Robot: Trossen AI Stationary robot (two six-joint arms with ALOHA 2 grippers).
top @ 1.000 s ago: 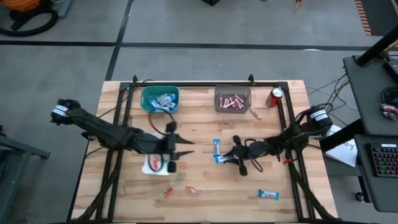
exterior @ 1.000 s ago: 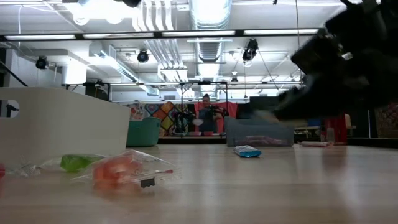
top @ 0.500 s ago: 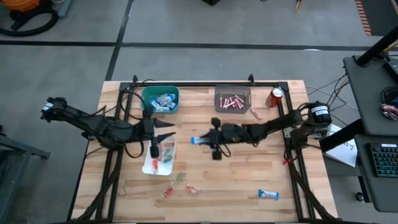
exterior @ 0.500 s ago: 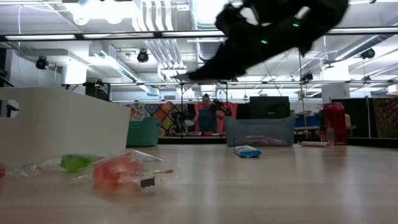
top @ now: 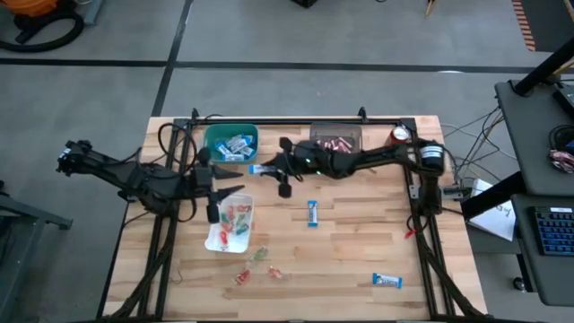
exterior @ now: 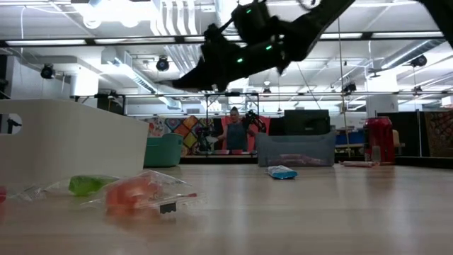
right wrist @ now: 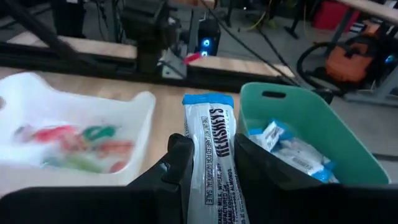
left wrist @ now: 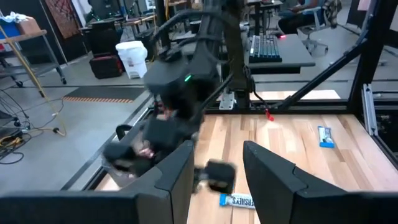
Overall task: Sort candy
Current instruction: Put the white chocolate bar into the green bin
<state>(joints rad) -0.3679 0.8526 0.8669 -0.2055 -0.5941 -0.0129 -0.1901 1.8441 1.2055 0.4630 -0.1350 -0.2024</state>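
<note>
My right gripper (top: 271, 168) reaches across the far half of the table, shut on a blue-and-white candy bar (right wrist: 210, 146) beside the teal bin (top: 230, 143), which holds more such bars. My left gripper (top: 237, 189) hangs open and holds nothing, just past the far end of the white tray (top: 215, 238), where red and green candy pieces lie. A grey bin (top: 335, 144) holds pink sticks. Two more bars (top: 312, 213) (top: 387, 281) lie flat on the table. My right gripper pinches the bar between its two fingers, which lie along its two long edges (right wrist: 194, 163). The fingers come level from the table's right. The bar's far end (right wrist: 207, 102) sticks out beyond the fingertips. The bar is lifted clear of the table, roughly level, label up.
A red can (top: 399, 135) stands at the far right by the black frame rail. Loose wrapped pieces (top: 258, 266) lie near the front, left of centre. In the low view a person (exterior: 233, 134) stands in the room behind the table.
My right gripper has risen and swung from the table's middle toward the far left, up to the teal bin, carrying the bar clear of the table. My left gripper has drawn back from over the white tray toward the left edge and risen a little.
</note>
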